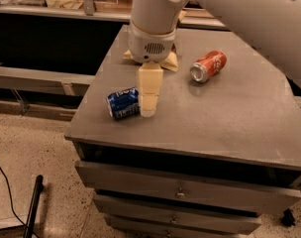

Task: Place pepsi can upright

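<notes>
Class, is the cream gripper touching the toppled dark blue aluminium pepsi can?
Cannot tell: in the camera view the gripper covers one end of the pepsi can, hiding any gap.

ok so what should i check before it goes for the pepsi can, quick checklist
1. Pepsi can in view on the table: ok, near the front left corner.
2. Pepsi can upright: not ok, it lies on its side.
3. Gripper at the can: cannot tell, it covers one end of the can in the view, on the side toward the orange-red can.
4. Gripper holding the can: cannot tell.
5. Orange-red can out of the way: ok, it lies on its side farther back, well apart.
</notes>
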Motion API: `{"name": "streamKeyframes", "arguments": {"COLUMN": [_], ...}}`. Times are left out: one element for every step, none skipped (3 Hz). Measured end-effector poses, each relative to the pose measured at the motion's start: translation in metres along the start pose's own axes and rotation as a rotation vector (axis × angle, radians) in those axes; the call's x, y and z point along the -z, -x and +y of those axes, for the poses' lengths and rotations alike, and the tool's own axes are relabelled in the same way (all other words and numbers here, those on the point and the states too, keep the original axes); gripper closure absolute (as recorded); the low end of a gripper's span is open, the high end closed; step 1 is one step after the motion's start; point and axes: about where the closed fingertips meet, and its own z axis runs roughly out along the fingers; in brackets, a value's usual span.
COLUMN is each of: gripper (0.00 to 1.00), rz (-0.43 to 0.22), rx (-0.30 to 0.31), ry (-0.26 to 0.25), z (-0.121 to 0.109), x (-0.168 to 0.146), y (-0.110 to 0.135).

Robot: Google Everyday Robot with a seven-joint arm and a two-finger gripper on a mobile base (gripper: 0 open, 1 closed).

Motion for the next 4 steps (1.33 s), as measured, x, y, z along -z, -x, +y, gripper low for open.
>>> {"name": "streamKeyframes", "arguments": {"gripper": [0.0, 0.0, 0.0, 0.0], "rz": [0.017, 0.038, 0.07, 0.107], "rx": [0.07, 0.133, 0.166, 0.17], "ry": [-0.001, 0.009, 0.033, 0.052], "z": [0.001, 0.004, 0.007, 0.008], "x": [-0.017, -0.036, -0.063, -0.086], "y": [0.03, 0.049, 0.055, 0.057]}}
